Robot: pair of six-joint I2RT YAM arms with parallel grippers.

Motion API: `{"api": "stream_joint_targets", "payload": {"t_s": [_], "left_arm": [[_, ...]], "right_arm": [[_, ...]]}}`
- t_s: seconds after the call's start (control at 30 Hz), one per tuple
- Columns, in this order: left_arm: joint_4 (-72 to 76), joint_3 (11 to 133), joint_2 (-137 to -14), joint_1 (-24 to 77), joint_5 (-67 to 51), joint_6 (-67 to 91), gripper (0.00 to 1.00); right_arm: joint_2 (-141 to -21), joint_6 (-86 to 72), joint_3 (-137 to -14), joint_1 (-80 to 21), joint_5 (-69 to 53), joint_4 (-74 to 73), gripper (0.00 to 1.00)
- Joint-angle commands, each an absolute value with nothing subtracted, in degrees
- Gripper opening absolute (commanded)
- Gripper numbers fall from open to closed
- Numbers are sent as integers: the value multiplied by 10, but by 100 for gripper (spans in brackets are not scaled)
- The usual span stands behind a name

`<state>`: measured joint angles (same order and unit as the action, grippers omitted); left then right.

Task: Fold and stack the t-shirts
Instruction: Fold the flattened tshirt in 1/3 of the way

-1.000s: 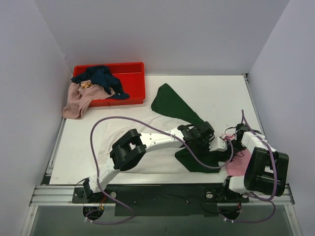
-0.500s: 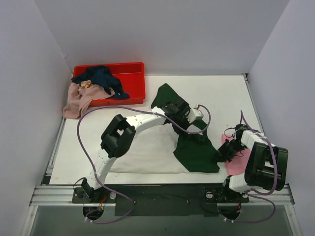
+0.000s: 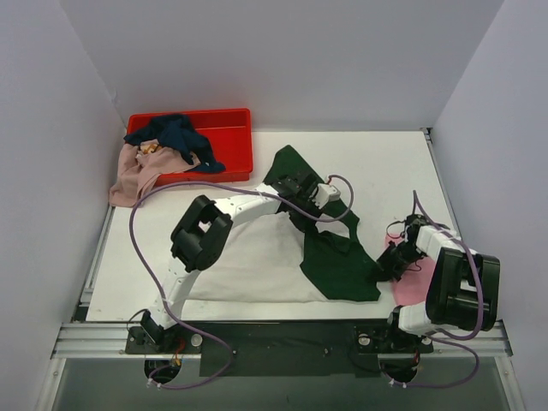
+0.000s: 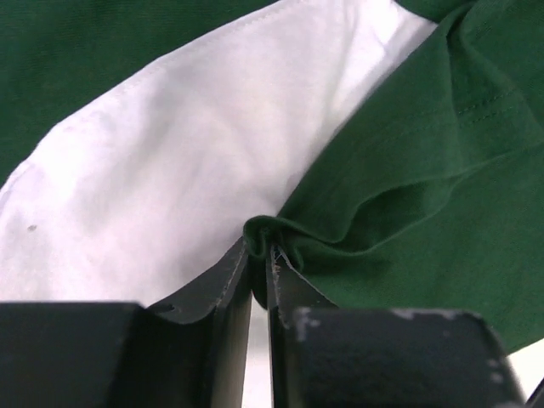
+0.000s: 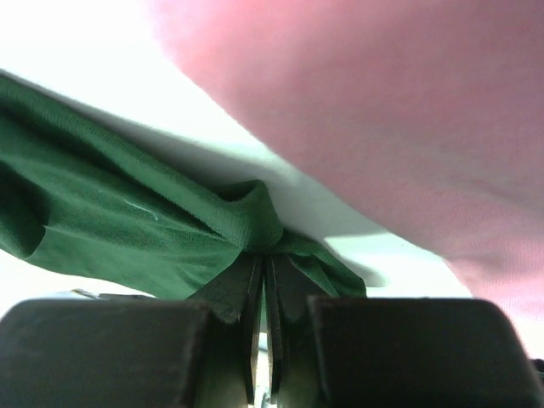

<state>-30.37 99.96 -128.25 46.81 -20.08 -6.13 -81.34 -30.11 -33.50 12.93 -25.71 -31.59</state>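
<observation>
Left gripper [image 4: 259, 248] has swung away from the right gripper [image 5: 263, 259], back over the white-and-green t-shirt [image 3: 342, 265].
Both pincers, nearly closed, pinch its green folds; a bright pink t-shirt [image 3: 417, 287] lies beside.

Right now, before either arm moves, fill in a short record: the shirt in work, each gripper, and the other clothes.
Shirt in work: white and green t-shirt, spread on the table, green part lying over its right end
Left side: left gripper pinches a green fold at its tips
Right side: right gripper shut on the shirt's green edge
Nearby: pink t-shirt beside the right arm
Waiting: navy garment in the red crate, dusty pink garment hanging over its edge
</observation>
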Motion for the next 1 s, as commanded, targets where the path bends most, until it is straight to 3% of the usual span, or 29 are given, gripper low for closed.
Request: {"api": "stream_joint_targets", "payload": {"t_s": [0.0,0.13,0.23,0.37,0.57,0.97], "left_arm": [[-284,1001,-1236,454,-222,-46,25],[-296,1025,-1234,447,-184,-41,31],[-304,1031,-1232,443,-91,-50,34],[-312,1027,-1227,440,-62,-65,39],[-306,1028,-1215,429,-127,-57,54],[-358,1059,-1180,397,-172,-75,56]], "right_arm": [[-807,-273,-377,89,-213,-356,0],[-775,-250,-452,43,-211,-376,4],[-783,-249,-481,21,-222,-379,6],[-815,-246,-499,-31,-219,-374,1],[-888,-242,-535,-71,-248,-328,0],[-1060,-252,-670,-77,-252,-297,0]]}}
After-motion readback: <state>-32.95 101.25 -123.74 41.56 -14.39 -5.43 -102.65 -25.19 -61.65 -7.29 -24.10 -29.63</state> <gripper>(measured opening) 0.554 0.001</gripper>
